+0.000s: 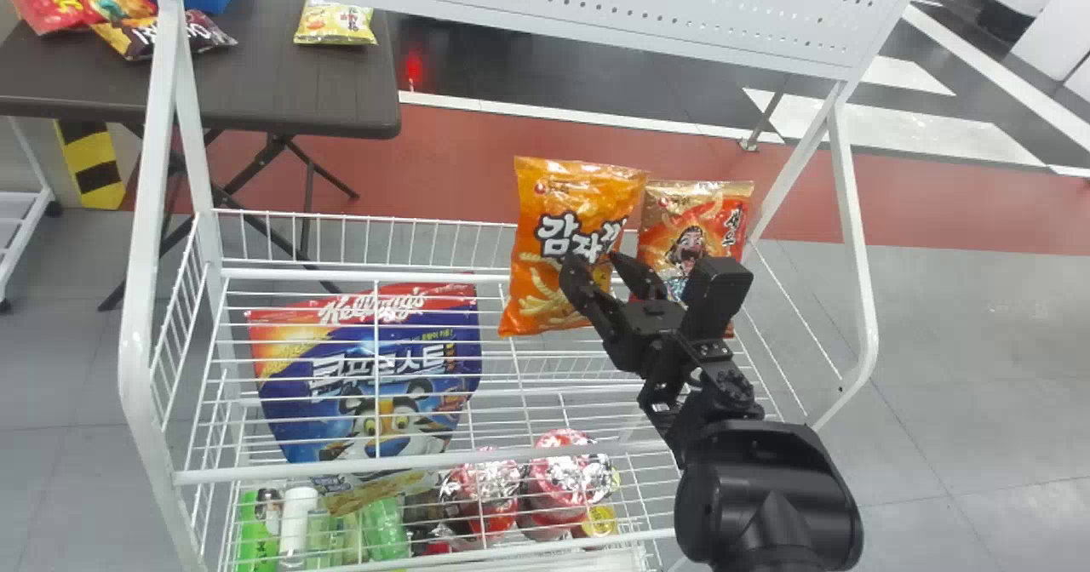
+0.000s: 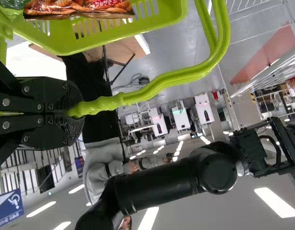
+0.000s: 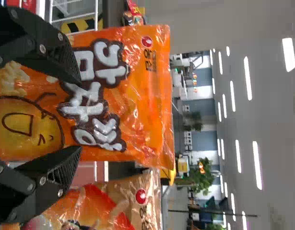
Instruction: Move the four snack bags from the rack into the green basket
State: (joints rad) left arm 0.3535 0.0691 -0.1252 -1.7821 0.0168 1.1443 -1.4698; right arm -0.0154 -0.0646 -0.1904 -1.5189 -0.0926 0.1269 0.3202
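- Left hand (image 2: 81, 110): its fingers were shut, and the green basket (image 2: 161, 23) hung by its handle from that hand.
- Basket contents: a packet with a red label (image 2: 85, 5) lay inside, which suggested that part of the transfer was done; the full count could not be told.
- Right hand (image 1: 591, 257): its fingers stood apart in front of the orange snack bag (image 1: 566, 214), with nothing gripped between them.
- Orange snack bag: it stood upright, leaning slightly, in the upper tier of the white wire rack (image 1: 136, 325). Step in hand, as judged: alignment for the grasp of this bag.
- Next move, as judged: the right hand needed to advance until the bag's front lay well between the fingers, close on the film, lift the bag clear of the wires and carry it to the basket, while the left hand held the handle steady.
- Red and tan snack bag (image 1: 694, 231): it stood just beside the orange one, at the rack's right, and was probably due afterwards. A finger placed too far over could have caught it.
- Large blue bag (image 1: 298, 402): it lay in the rack's left part, apart from the pair.
- Table (image 1: 281, 87): it stood beyond the rack and bore a yellow packet (image 1: 336, 23).
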